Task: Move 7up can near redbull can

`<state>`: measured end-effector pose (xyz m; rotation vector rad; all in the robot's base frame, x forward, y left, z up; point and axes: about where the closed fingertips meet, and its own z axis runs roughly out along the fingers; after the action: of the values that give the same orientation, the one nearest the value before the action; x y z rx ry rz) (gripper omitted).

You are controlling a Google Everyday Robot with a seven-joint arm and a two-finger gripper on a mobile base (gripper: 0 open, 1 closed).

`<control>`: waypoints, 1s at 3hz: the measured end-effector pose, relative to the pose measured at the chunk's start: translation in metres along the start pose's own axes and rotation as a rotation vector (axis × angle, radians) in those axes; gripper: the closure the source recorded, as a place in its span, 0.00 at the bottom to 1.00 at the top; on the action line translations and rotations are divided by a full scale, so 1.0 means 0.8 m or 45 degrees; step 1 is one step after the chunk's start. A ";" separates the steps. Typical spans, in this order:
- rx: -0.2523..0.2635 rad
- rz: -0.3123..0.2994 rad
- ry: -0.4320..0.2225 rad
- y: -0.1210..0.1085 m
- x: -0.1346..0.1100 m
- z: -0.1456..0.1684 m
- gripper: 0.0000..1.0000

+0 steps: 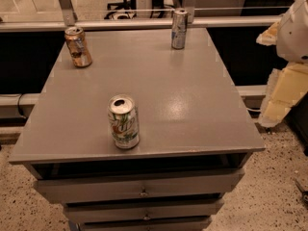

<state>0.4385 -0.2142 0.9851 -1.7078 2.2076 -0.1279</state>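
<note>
The 7up can [123, 121] stands upright near the front edge of the grey table top [168, 90], a little left of centre; it is white and pale green with an opened silver top. The redbull can [179, 29] is slim, silver and blue, and stands upright at the far edge, right of centre. My gripper [276, 102] hangs at the right side of the view, beyond the table's right edge, far from both cans and holding nothing that I can see.
An orange-brown can [78, 46] stands upright at the far left corner. The table is a drawer cabinet with drawers [139, 186] at the front. A metal rail [144, 24] runs behind it. Speckled floor lies around.
</note>
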 end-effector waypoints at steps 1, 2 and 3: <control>0.000 0.000 0.000 0.000 0.000 0.000 0.00; -0.017 -0.017 -0.046 0.002 -0.012 0.011 0.00; -0.113 -0.092 -0.261 0.014 -0.068 0.067 0.00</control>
<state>0.4575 -0.1517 0.9432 -1.7621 2.0310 0.1248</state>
